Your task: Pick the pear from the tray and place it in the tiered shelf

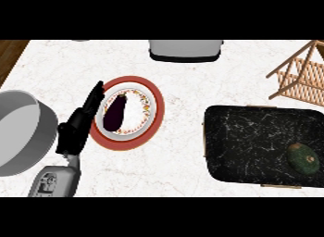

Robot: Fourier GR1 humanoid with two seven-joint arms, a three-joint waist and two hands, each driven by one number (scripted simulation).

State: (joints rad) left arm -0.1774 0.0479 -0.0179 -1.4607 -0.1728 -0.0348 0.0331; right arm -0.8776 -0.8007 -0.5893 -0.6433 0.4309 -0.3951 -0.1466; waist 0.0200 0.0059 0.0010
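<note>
White marble desk (185, 134) seen from above, with dark wood floor (1, 60) showing past its left edge. Black marbled tray (260, 139) at right, reaching the view's right edge; the green pear (303, 157) lies in its lower right part, near the tray's right side. Wooden tiered shelf (307, 74) at upper right, just beyond the tray's far edge and apart from it, cut off by the view's right edge. Red-rimmed plate (154, 99) left of centre, carrying a dark purple eggplant (115, 113). Grey bowl (14, 134) at far left, partly cut off by the view's left edge. Grey toaster (186, 50) at top centre, cut off by the upper edge.

Left robot hand (77, 127) rests open between bowl and plate, fingers straight and pointing away along the plate's left rim; its grey forearm (55, 180) enters from the lower edge. Right robot hand does not appear.

Bare desk lies between plate and tray, and between toaster and shelf. Nothing stands on the tray besides the pear. A narrow strip of desk separates tray from shelf.
</note>
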